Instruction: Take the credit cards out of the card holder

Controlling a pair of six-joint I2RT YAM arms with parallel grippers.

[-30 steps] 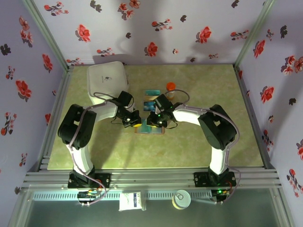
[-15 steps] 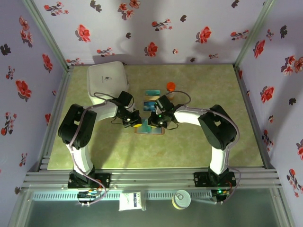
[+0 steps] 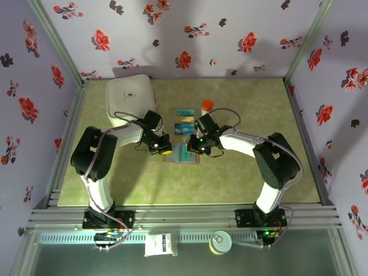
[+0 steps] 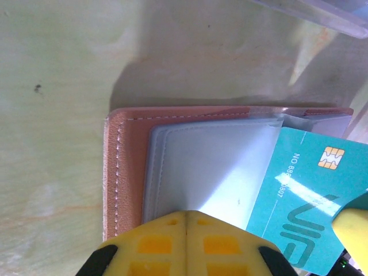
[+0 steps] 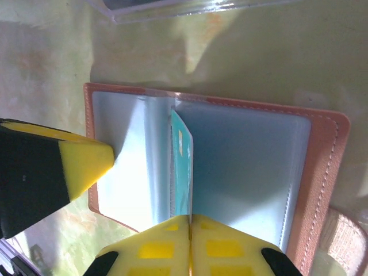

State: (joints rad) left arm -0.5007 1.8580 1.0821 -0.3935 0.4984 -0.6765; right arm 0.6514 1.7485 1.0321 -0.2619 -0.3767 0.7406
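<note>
change: right gripper [image 5: 190, 238] jaws just pinched closed on credit card [image 4: 302, 195] | card: partly out of card holder [image 5: 253, 172] sleeve, right at its fingertips | left gripper [image 4: 185, 236] closed empty, pressing holder panel beneath it | likely next: pull card free

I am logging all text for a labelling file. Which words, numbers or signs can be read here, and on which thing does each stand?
"NO 88...": small white print on the teal credit card, left wrist view; the later digits are lost in glare.
Large white letters on the same card: cut off, not readable.
Mark on the white container: too small to read.
Print on the white packet: too small to read.
</note>
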